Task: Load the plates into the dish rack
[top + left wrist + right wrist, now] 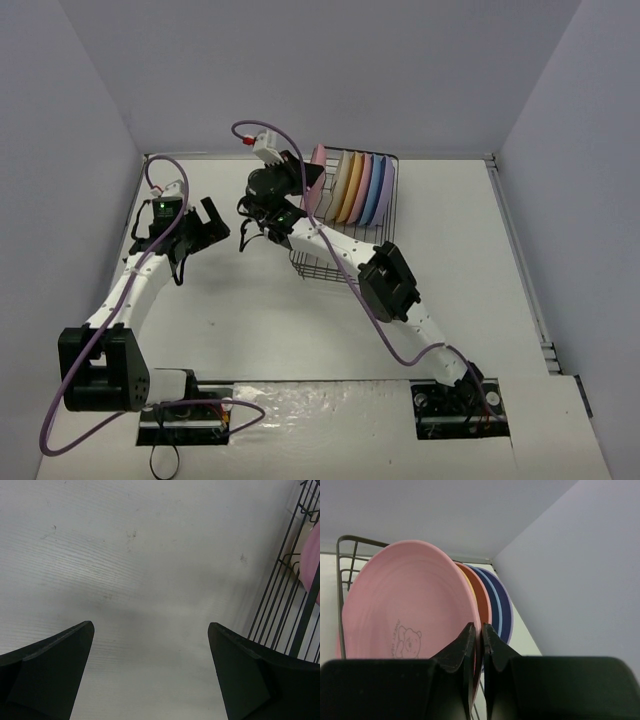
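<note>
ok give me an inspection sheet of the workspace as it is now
surface: white table, faint scuff marks
job's things: black wire dish rack at the far side; six plates stand on edge in it, the end pink plate nearest the arms
clutter: nothing seen
grippers: left gripper open over bare table beside the rack; right gripper shut on the end pink plate's rim
cables: purple cable along each arm, slack loops near the bases
surroundings: plain grey walls on three sides
</note>
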